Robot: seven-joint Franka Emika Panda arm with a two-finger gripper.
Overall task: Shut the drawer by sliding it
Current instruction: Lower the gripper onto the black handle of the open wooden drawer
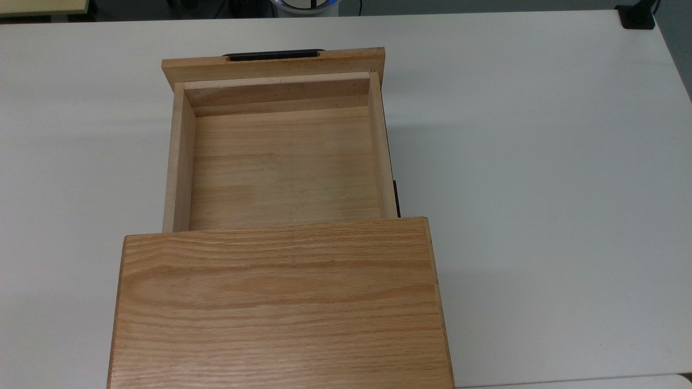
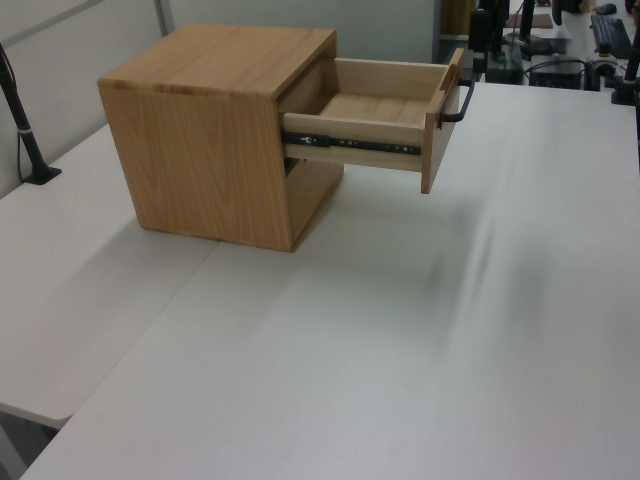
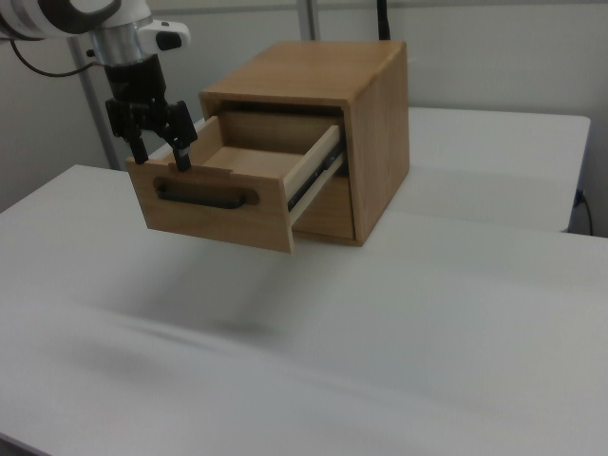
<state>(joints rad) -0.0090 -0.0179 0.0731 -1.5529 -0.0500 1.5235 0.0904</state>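
Note:
The drawer [image 1: 281, 167] is pulled far out of the oak cabinet [image 1: 275, 302] and holds nothing. Its black bar handle [image 1: 273, 54] sits on the wide front panel, at the top view's upper edge of the drawer. In the left view the drawer [image 2: 385, 110] juts to the right of the cabinet [image 2: 210, 150], with a black slide rail along its side. In the right view the gripper [image 3: 159, 152] hangs just above the left end of the drawer's [image 3: 218, 199] front panel, open, fingers pointing down, nothing between them. The handle [image 3: 204, 197] lies just below it.
The cabinet stands on a white table [image 1: 540, 189] with wide bare surface on both sides. A black clamp [image 1: 638, 16] sits at the top view's upper right corner. A black post [image 2: 25, 130] stands at the left view's left edge.

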